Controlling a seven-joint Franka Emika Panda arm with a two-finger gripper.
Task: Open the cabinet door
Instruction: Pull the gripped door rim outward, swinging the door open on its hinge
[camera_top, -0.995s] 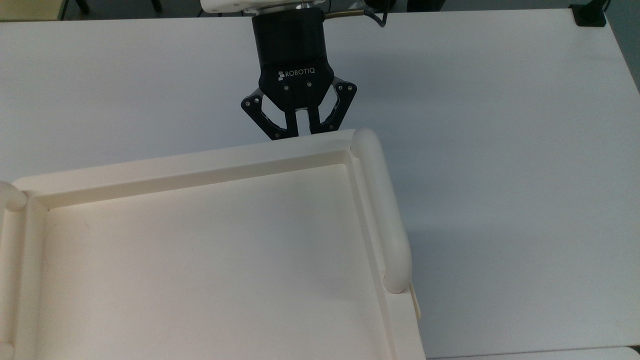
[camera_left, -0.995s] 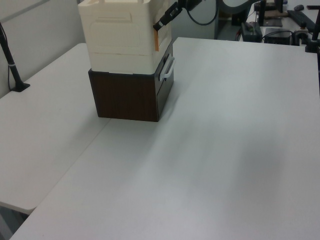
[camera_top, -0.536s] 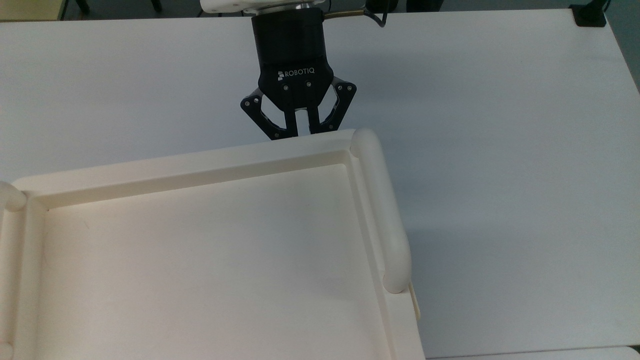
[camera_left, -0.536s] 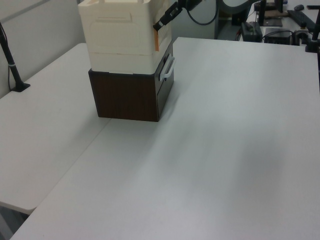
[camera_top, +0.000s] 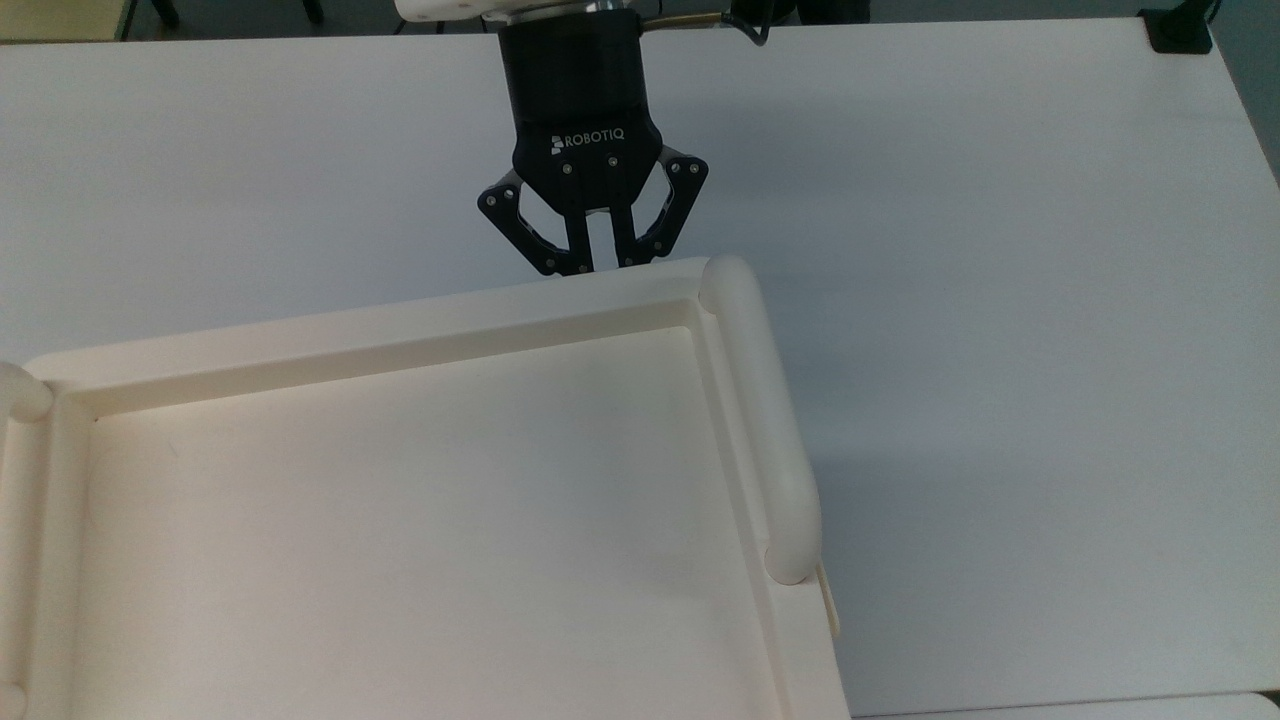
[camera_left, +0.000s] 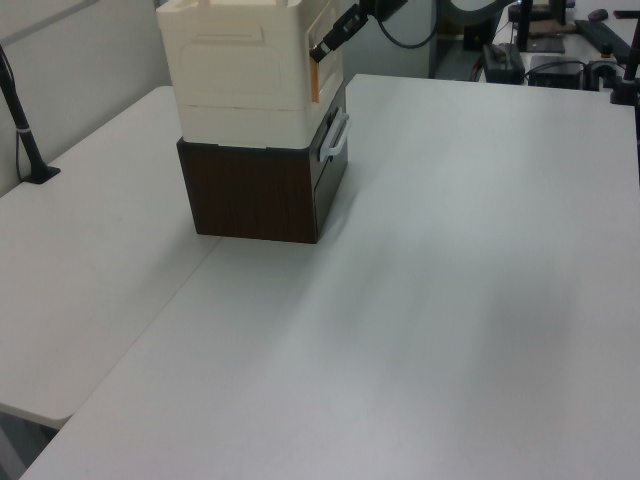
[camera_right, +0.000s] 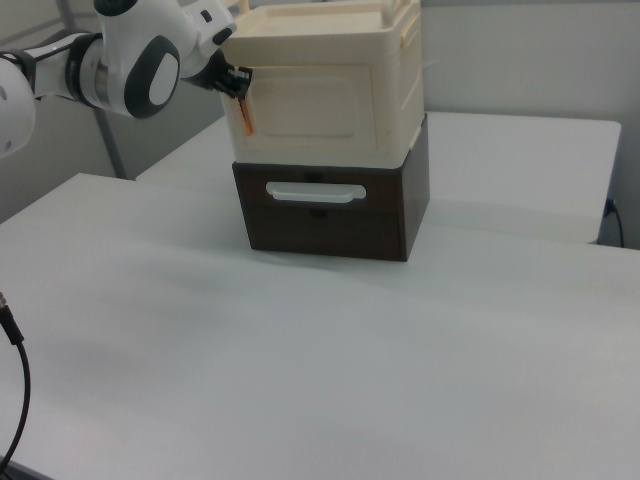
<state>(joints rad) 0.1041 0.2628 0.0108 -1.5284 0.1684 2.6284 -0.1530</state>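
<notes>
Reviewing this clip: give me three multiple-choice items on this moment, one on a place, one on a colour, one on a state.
1. What does the cream cabinet stand on?
A. the bare table
B. a dark brown drawer unit
C. a stack of books

2. What colour is the handle on the lower unit?
A. white
B. black
C. red

3. How does the cabinet door stand?
A. swung wide open
B. taken off, lying on the table
C. lying along the cabinet's front

Key: 1 B, the cream cabinet sits on the dark brown drawer unit. 2 A, the handle is white against the brown. 3 C, the cabinet door lies along the front in the right view.
</notes>
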